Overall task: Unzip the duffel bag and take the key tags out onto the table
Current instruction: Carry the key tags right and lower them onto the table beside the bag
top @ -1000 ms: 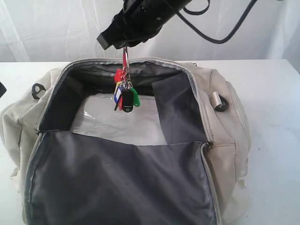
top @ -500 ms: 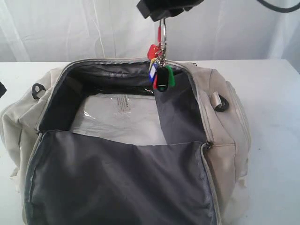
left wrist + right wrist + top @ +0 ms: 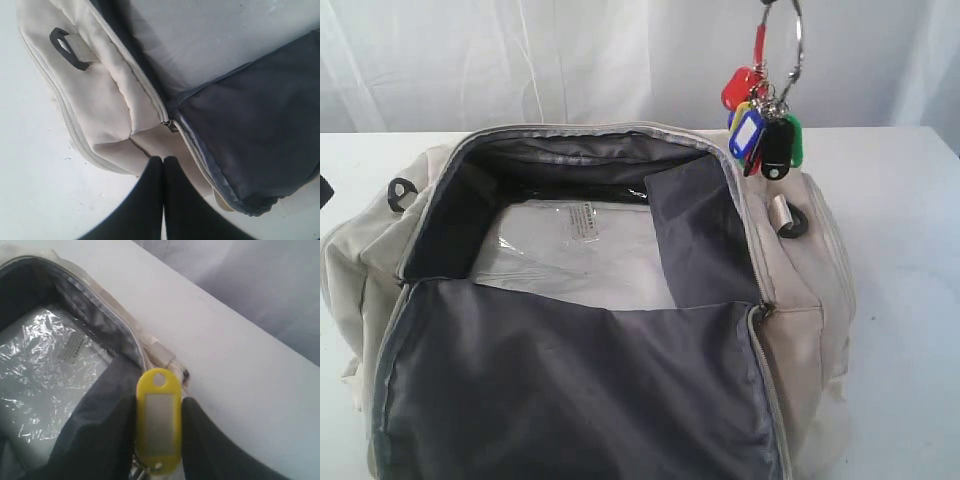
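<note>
The left gripper (image 3: pixel 163 172) has its two black fingers pressed together with nothing between them. Its tips sit over the left side panel of the large cream-beige fabric duffel bag (image 3: pixel 810 300), near a small silver zip pull (image 3: pixel 171 125); whether they touch the cloth cannot be told. The bag lies on the wide plain white table (image 3: pixel 900 190). Its main zip is undone and the top flap is folded forward, baring the dark grey lining (image 3: pixel 570 400). A black plastic strap loop (image 3: pixel 402 190) on pale webbing marks the bag's left end. Inside the open mouth lies a flat white package in crinkled clear plastic (image 3: pixel 570 250).

Further right, the bunch of small plastic key tags (image 3: pixel 760 135) hangs in the air above the bag's right end, outside the opening and not touching the fabric. Red, yellow, blue, black and green tags dangle from a large metal ring (image 3: pixel 798 40) that runs off the top of the exterior view. The right gripper (image 3: pixel 159 402) shows only in its wrist view. There its dark fingers (image 3: pixel 200 430) are drawn in narrowly on either side of a yellow tag (image 3: pixel 159 422), holding the bunch.
</note>
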Controlling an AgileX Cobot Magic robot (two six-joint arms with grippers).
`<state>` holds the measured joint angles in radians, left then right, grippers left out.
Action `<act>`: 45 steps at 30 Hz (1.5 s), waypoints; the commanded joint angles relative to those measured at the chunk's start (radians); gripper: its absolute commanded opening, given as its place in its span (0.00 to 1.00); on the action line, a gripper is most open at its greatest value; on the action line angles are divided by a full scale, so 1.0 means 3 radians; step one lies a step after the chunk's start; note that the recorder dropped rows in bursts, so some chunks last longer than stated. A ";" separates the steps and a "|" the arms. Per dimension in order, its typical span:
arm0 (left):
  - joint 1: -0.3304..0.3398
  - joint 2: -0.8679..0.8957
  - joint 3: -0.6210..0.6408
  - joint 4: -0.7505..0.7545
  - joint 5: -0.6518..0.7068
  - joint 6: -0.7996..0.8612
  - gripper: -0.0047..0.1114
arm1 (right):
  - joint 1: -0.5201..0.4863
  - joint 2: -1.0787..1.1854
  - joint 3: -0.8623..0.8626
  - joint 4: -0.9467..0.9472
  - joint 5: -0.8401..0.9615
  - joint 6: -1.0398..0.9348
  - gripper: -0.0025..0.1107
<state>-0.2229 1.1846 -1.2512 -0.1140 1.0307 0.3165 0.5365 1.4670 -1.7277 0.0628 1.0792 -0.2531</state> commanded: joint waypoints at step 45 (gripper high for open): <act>0.0005 -0.0030 0.0017 -0.0147 0.0033 0.0004 0.04 | -0.0777 -0.0087 0.2814 -0.0986 -0.1490 0.1309 0.02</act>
<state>-0.2229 1.1846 -1.2512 -0.1406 1.0307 0.3183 0.3097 1.4179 -0.8853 -0.2252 0.6616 0.1117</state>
